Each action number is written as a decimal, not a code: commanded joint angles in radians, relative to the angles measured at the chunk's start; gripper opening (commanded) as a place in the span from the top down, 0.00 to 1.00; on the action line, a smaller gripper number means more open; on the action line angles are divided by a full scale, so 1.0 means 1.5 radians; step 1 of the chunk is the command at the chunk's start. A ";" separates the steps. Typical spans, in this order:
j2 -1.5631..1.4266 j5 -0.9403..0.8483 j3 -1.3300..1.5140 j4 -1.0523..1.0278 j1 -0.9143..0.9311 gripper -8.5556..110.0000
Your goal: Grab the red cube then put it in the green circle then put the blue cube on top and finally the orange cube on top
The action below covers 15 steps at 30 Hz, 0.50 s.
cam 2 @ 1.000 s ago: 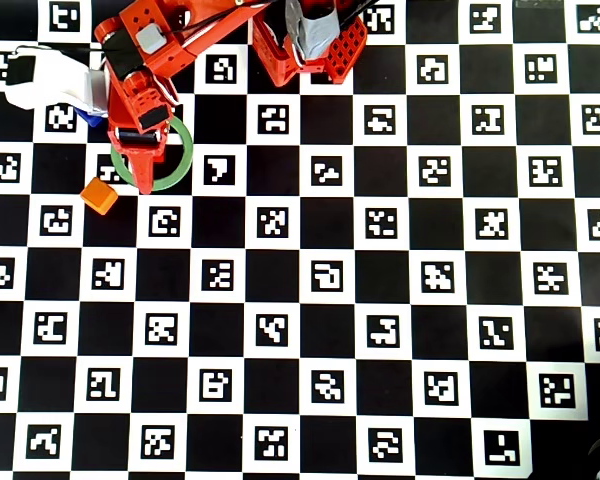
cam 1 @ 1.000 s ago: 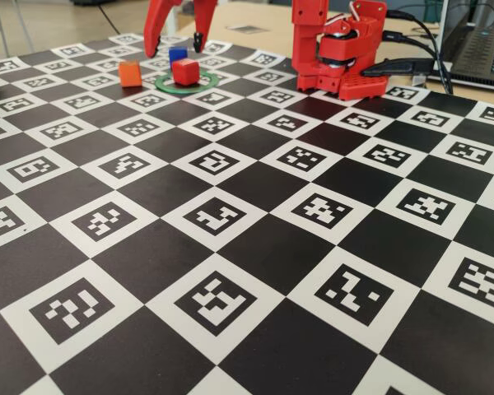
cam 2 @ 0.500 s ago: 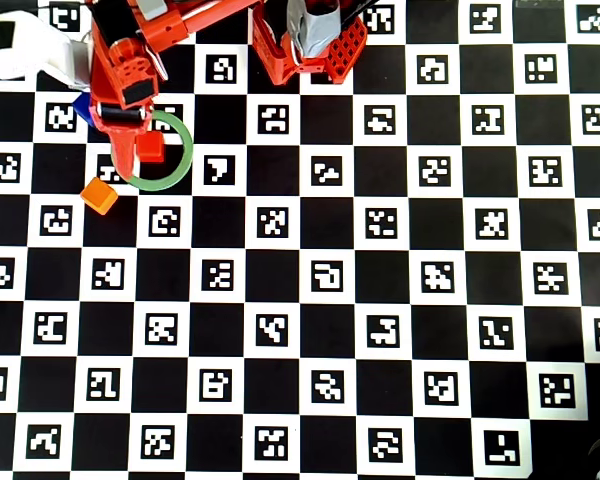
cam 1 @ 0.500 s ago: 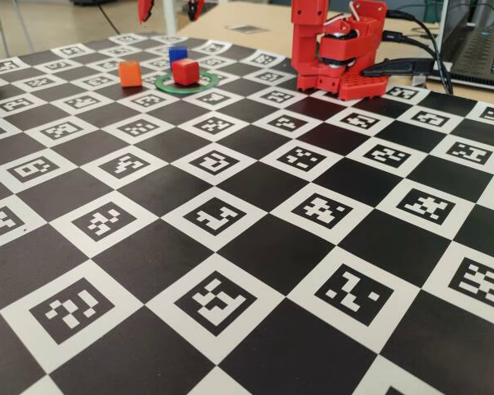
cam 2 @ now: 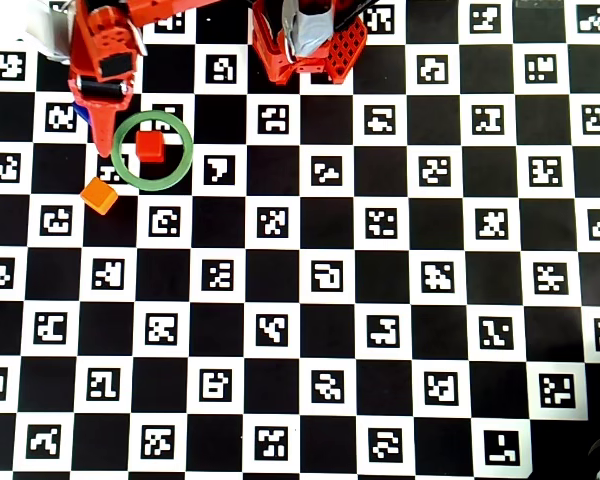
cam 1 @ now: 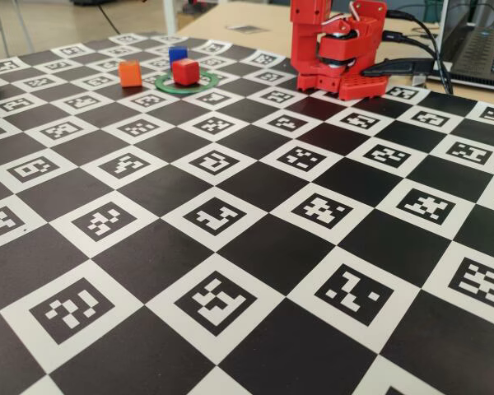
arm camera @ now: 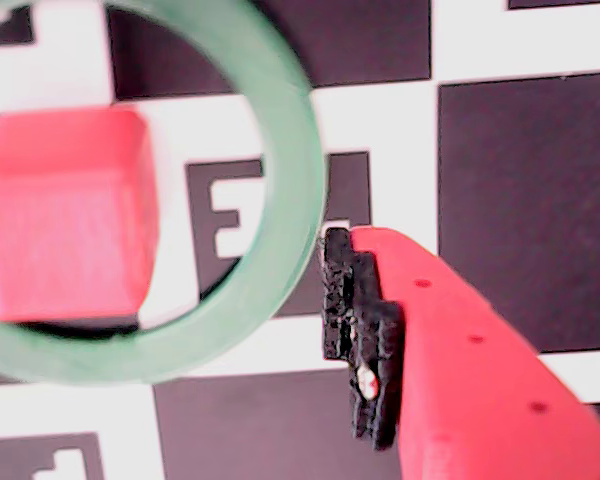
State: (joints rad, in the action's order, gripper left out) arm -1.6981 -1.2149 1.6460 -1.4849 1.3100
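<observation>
Red cube (cam 2: 150, 146) one, inside green circle (cam 2: 183, 166); blue cube (cam 1: 178, 54) one, orange cube (cam 2: 99, 196) one; tool (cam 2: 101, 135) state unclear.

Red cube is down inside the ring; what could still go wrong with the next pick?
1. The red cube sits about in the middle of the green circle, but a stack on it may still lean toward the rim.
2. The blue cube is mostly hidden under the arm in the overhead view, near the ring; reaching for it, the gripper could nudge ring or cube.
</observation>
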 commanded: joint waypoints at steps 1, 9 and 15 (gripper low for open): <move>0.014 -0.013 -0.084 -0.020 0.027 0.53; 0.049 -0.011 -0.115 -0.018 0.048 0.51; 0.081 -0.008 -0.109 -0.002 0.055 0.51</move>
State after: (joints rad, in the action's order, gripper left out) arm -1.5601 -1.2318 1.5539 -1.5048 1.3775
